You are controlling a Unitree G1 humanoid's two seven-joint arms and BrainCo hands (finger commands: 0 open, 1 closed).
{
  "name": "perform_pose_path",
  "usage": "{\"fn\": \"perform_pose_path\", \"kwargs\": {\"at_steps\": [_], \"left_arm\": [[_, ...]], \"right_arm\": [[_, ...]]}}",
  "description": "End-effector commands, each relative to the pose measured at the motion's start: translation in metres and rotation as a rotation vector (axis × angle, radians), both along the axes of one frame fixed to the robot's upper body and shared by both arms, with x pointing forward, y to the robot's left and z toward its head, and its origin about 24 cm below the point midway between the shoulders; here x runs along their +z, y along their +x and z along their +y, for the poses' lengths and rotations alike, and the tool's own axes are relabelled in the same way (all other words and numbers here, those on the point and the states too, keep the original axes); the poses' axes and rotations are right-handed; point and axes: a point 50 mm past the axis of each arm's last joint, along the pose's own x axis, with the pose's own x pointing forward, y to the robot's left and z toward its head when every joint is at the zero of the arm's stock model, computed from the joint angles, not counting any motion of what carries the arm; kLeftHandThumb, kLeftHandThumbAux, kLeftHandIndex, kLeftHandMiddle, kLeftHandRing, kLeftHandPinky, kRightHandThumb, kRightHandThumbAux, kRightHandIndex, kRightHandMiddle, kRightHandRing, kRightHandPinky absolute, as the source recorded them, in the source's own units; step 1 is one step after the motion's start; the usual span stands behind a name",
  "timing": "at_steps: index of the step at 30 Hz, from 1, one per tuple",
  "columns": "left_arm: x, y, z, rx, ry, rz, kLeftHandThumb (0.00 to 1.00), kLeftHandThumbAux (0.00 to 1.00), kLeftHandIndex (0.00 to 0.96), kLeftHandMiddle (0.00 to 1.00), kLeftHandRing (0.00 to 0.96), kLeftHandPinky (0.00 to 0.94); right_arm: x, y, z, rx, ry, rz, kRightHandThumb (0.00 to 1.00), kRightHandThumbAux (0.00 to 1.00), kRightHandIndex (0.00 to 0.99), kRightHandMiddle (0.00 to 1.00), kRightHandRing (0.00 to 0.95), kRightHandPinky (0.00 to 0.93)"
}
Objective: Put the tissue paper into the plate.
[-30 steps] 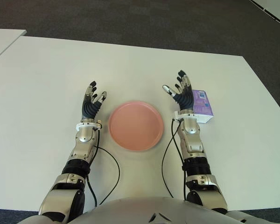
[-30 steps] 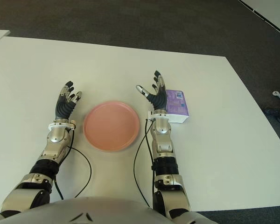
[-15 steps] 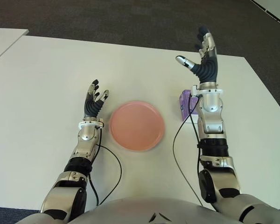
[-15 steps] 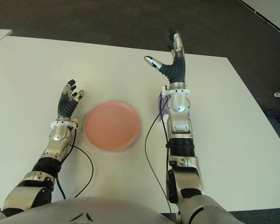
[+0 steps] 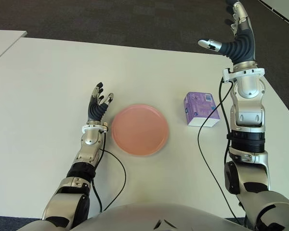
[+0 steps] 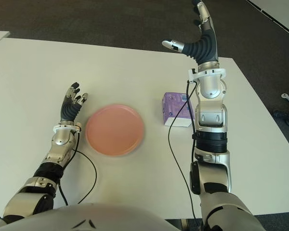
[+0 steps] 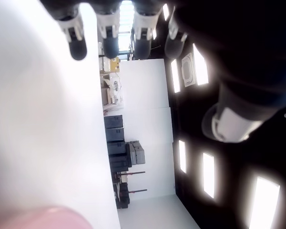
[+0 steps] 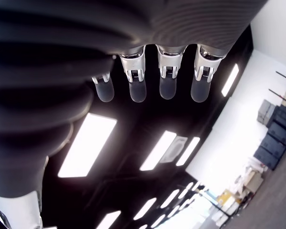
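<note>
Tissue pack (image 5: 201,109) sits on the bench (image 5: 48,86) beside the plate (image 5: 139,129), not in it. Right hand (image 5: 235,38) raised, fingers spread, holding nothing; left hand (image 5: 97,107) left of the plate, fingers loose too.

tissue pack (image 5: 201,109) right of plate (image 5: 140,129)

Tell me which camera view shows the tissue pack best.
The left eye view: the tissue pack lies on the table with only a thin cable across it, right of the plate, with the raised right hand clear of it. In the right eye view the right forearm and cable partly cover it. Neither wrist view shows it.
</note>
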Motion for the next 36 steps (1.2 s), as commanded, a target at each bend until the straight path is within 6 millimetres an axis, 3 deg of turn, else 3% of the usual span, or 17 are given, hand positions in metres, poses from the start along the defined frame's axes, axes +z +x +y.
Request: {"fn": "perform_pose_path", "kwargs": {"at_steps": [1,10,16,24,36], "left_arm": [[-0.005,-0.006,-0.002,-0.006,-0.003,0.024,0.0,0.551,0.0,0.003,0.0,0.0],[-0.007,-0.007,-0.002,0.003,0.0,0.029,0.0,0.558,0.0,0.013,0.0,0.0],[-0.007,-0.008,-0.002,0.008,0.002,0.032,0.0,0.551,0.002,0.013,0.0,0.0],[-0.007,-0.008,-0.001,0.011,-0.012,0.036,0.0,0.549,0.007,0.018,0.0,0.0],[-0.009,-0.007,0.0,0.015,-0.026,0.051,0.0,0.549,0.0,0.0,0.0,0.0]], "right_arm": [[-0.02,0.002,-0.03,-0.074,-0.125,0.095,0.155,0.673,0.036,0.048,0.021,0.008],[-0.027,-0.001,-0.054,-0.078,-0.663,0.361,0.118,0.526,0.016,0.009,0.002,0.0],[-0.042,0.0,-0.069,-0.024,-0.873,0.491,0.13,0.426,0.002,0.001,0.0,0.0],[-0.073,-0.018,-0.079,0.048,-0.993,0.611,0.185,0.351,0.0,0.0,0.0,0.0],[-0.088,-0.032,-0.097,0.088,-1.075,0.76,0.234,0.29,0.0,0.0,0.0,0.0]]}}
